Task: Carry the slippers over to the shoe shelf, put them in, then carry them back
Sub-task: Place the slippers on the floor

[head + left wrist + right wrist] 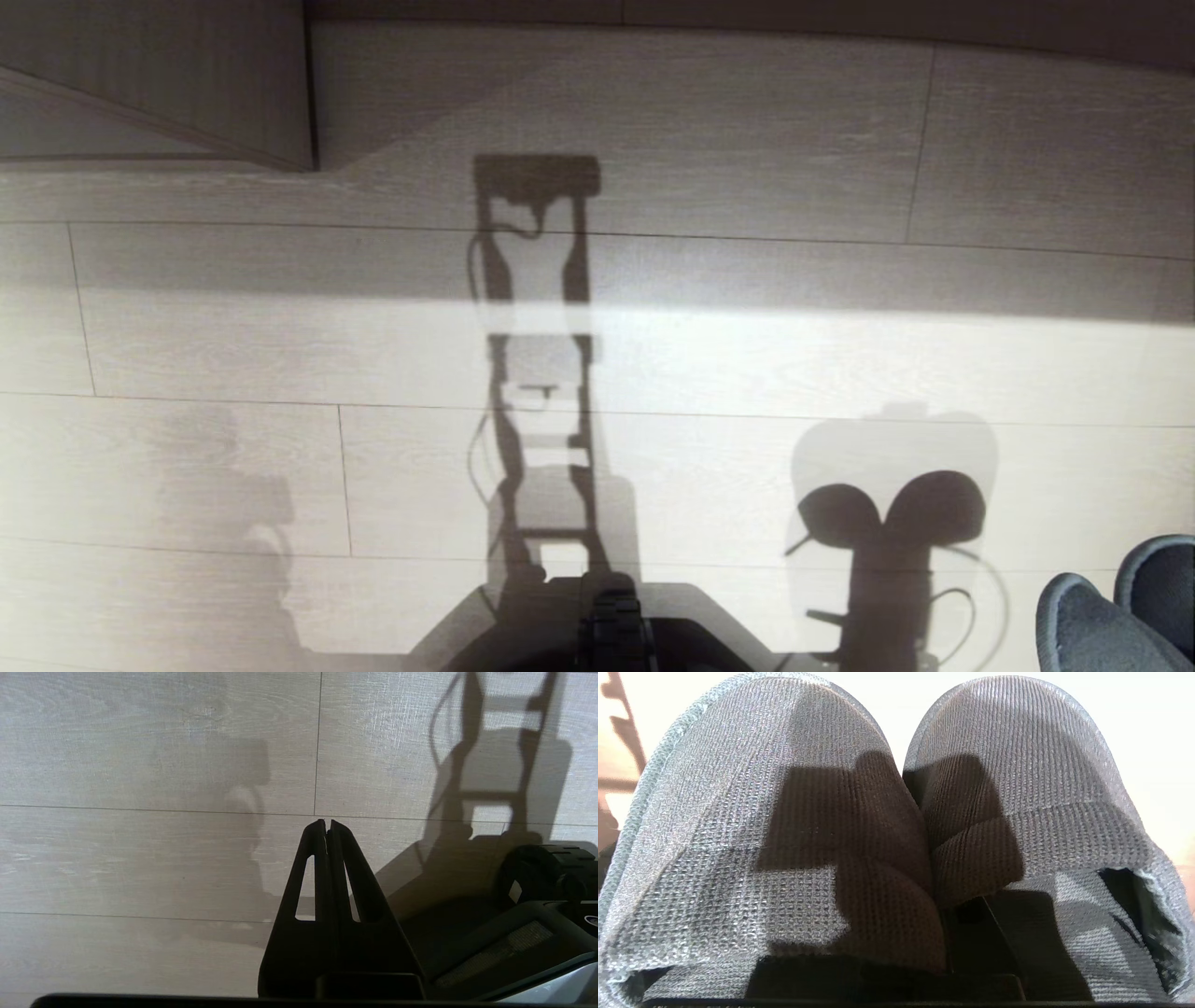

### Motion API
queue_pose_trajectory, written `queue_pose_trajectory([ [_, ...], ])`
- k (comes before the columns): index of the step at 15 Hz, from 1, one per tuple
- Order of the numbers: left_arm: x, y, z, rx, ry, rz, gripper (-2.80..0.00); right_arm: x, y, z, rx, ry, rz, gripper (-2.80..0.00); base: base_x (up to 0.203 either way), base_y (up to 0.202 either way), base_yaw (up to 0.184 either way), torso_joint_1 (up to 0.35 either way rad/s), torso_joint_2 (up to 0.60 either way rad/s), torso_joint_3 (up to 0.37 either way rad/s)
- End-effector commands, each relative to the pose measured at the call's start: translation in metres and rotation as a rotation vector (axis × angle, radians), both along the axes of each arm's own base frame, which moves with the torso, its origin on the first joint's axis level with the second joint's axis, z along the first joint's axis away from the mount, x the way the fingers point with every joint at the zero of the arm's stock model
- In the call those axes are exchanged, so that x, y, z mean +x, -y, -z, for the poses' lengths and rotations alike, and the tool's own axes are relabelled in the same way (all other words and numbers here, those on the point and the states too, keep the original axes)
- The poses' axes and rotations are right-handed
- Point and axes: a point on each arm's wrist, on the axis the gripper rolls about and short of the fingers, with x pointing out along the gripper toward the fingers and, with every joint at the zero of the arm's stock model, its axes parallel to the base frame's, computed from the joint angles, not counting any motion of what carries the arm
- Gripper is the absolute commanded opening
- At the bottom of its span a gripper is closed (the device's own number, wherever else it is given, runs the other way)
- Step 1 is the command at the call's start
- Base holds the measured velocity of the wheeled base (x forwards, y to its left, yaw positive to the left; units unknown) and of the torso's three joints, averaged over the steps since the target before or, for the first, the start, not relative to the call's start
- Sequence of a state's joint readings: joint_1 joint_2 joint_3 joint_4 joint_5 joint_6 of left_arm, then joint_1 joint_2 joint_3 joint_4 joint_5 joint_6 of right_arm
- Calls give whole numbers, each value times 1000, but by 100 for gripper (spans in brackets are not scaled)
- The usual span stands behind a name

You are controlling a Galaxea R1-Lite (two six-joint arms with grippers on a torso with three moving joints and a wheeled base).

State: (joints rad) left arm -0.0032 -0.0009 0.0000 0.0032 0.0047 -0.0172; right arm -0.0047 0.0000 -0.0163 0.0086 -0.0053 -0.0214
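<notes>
The slippers (761,812) are a grey-blue knitted pair and fill the right wrist view, side by side with toes pointing away. My right gripper (945,905) is shut on their two inner edges, pinched together; one dark finger (994,938) shows under the fabric, the tips are hidden. In the head view only the slippers' rounded toes (1092,625) show, at the bottom right corner above the floor. My left gripper (327,823) hangs shut and empty over bare floor. The shoe shelf is out of view.
Pale wood-look floor planks (747,355) spread ahead, crossed by my own shadow. A wood-grain furniture panel with a dark edge (233,93) stands at the far left. A dark wall base (747,14) runs along the far side. My base (607,625) sits at the bottom.
</notes>
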Motion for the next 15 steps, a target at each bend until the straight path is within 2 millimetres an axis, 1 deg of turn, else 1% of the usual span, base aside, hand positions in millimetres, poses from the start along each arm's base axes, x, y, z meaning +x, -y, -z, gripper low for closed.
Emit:
queue_pose_trajectory([
  [1,0,0,0,2,-2,0,-280,-4,0,-13,2,26,-2,-280,0,0,0,2,5,-32],
  [3,0,0,0,3,-2,0,-280,-7,-1,-45,5,3,-24,-280,0,0,0,0,0,0],
  [5,0,0,0,3,-2,0,-280,2,-1,-78,9,-60,-57,-280,0,0,0,0,0,0],
  [6,0,0,0,5,-2,0,-280,9,-1,-93,9,-63,-66,-280,0,0,0,0,0,0],
  [7,0,0,0,6,-1,0,-280,24,-1,-109,9,-76,-74,-280,0,0,0,0,0,0],
  [8,0,0,0,7,-2,0,-280,43,-2,-126,10,-94,-82,-280,0,0,0,0,0,0],
  [10,0,0,0,8,0,0,-280,106,-3,-161,12,-156,-106,-280,0,0,0,0,0,0],
  [11,0,0,0,8,0,0,-280,139,-4,-179,7,-161,-118,-280,0,0,0,0,0,0],
  [12,0,0,0,8,-1,0,-280,165,-5,-203,-4,-127,-128,-280,0,0,0,0,0,0],
  [13,0,0,0,8,-1,0,-280,184,-5,-225,-16,-87,-138,-280,0,0,0,0,0,0],
  [14,0,0,0,8,0,0,-280,198,-6,-245,-24,-57,-146,-280,0,0,0,0,0,0],
  [15,0,0,0,10,1,0,-280,217,-7,-256,-30,-55,-157,-280,0,0,0,0,0,0],
])
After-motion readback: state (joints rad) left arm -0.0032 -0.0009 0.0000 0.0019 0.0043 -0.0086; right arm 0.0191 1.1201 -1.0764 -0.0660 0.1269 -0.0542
